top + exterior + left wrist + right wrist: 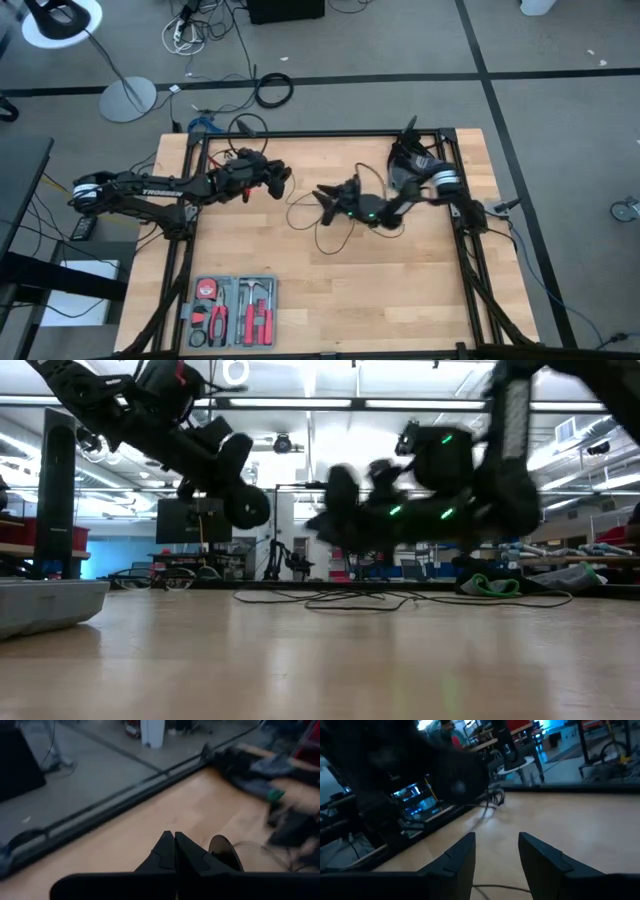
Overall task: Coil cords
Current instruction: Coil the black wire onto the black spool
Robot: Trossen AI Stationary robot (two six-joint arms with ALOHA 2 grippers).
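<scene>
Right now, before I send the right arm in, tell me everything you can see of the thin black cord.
The thin black cord looks like a very thin, limp black line lying flat on the wooden table in a few loose, uneven loops, not yet coiled. It sprawls mid-table between the two arms, mostly under and around the right tool, whose fingers stand open above it. The low view shows it flat along the far tabletop. Its end cannot be made out.

cords [330,215] | we saw thin black loops, uncoiled, lying flat | mid-tabletop, nearer its far edge
</scene>
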